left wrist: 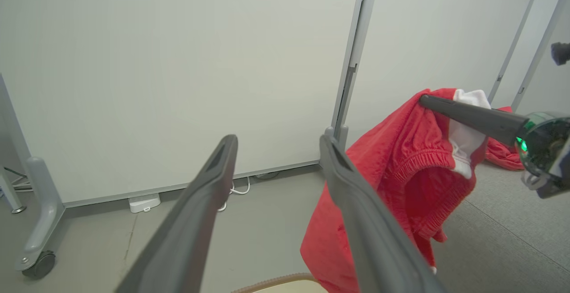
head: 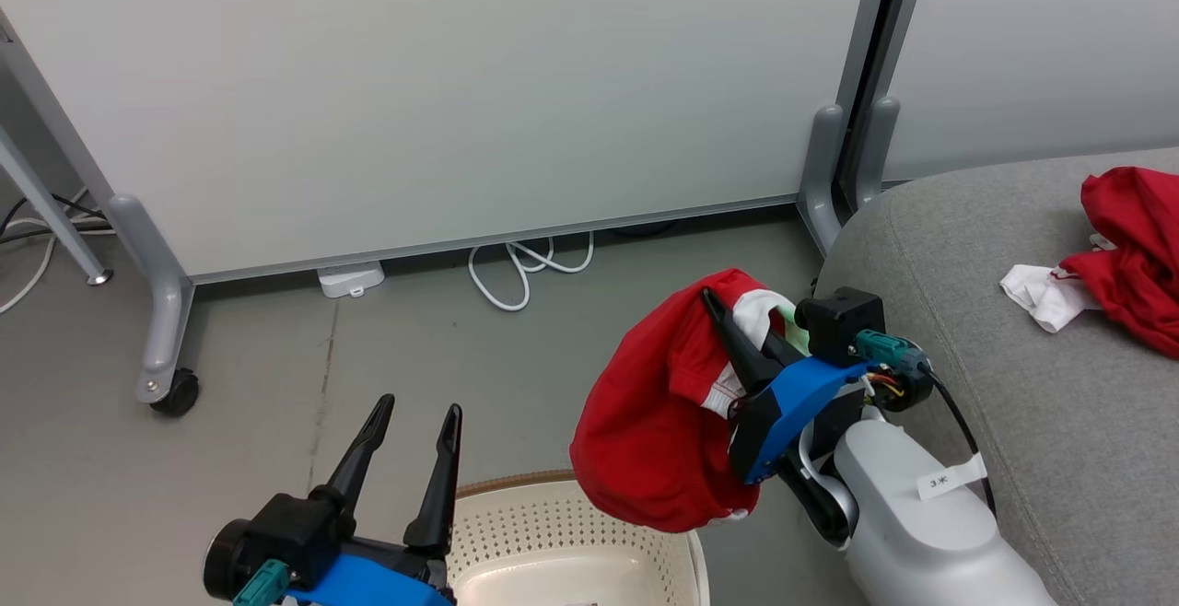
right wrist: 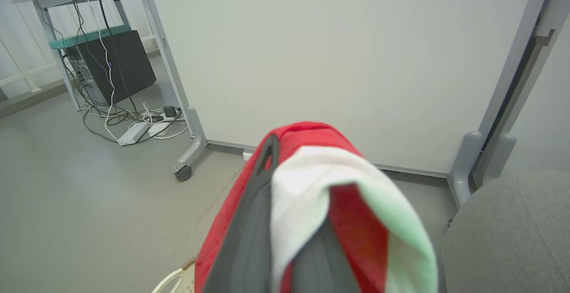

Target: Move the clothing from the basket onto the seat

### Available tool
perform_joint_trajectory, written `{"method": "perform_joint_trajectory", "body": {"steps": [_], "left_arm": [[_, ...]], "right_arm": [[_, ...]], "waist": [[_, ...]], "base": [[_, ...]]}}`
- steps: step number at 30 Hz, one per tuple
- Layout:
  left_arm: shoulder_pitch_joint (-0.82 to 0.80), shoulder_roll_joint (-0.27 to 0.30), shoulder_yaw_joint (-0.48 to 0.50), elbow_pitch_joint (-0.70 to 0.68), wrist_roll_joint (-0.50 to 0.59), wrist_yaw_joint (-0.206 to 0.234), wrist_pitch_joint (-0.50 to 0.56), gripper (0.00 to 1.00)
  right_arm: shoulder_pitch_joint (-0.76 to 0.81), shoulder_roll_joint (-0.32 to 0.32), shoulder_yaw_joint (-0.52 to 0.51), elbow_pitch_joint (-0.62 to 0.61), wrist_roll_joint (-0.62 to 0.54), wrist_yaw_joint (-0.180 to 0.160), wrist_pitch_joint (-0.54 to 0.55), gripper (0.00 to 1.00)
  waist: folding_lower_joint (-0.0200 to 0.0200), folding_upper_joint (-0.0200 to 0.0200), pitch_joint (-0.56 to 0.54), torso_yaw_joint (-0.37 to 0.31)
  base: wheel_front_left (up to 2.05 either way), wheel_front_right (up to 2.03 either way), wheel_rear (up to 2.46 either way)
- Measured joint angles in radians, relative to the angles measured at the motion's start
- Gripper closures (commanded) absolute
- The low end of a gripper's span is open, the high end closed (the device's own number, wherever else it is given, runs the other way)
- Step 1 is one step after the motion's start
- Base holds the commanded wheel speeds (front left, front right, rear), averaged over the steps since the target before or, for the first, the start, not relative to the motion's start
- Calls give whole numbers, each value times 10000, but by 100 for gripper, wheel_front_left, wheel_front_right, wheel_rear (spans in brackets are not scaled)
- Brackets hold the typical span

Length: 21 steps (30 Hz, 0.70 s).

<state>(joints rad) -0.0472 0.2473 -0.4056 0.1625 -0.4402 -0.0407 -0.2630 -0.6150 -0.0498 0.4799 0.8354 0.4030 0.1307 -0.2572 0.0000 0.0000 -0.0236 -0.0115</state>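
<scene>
Your right tool (head: 728, 316) is pinching a red garment (head: 645, 403), with its fingers pressing together on the white-trimmed waistband. The cloth is hanging off it in a loose bundle above the floor (head: 276, 357), between the basket (head: 553, 532) and the seat (head: 1013, 422). In the head view the bundle's lower edge is overlapping the basket's far right rim, and you are not able to tell whether the two are touching. Your left tool (head: 419, 405) is standing spread wide and gripping nothing, hovering over the basket's left side, well apart from the held garment. A second red garment (head: 1138, 256), with a white piece beside it, is lying crumpled on the seat near the right edge of the head view. A grey partition (head: 461, 81) is standing behind the floor area
</scene>
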Motion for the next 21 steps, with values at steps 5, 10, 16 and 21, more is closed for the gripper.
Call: {"method": "perform_joint_trajectory", "body": {"steps": [5,10,16,21], "left_arm": [[172,-297,412,132,305,-288,0,0],[263,-560,719,259,556,-483,0,0],[317,-819,1005,349,759,-658,0,0],[359,-957,1181,368,915,-742,0,0]], "right_arm": [[125,0,-73,-199,-94,0,132,100],[257,0,-142,-357,-190,0,274,100],[276,0,-238,-556,-316,-2,382,100],[323,0,-270,-715,-382,-2,470,100]], "waist": [[0,0,-13,-15],[0,0,-31,-70],[0,0,-27,-216],[0,0,7,-508]], "base": [[0,0,0],[0,0,0],[0,0,0],[0,0,0]]}}
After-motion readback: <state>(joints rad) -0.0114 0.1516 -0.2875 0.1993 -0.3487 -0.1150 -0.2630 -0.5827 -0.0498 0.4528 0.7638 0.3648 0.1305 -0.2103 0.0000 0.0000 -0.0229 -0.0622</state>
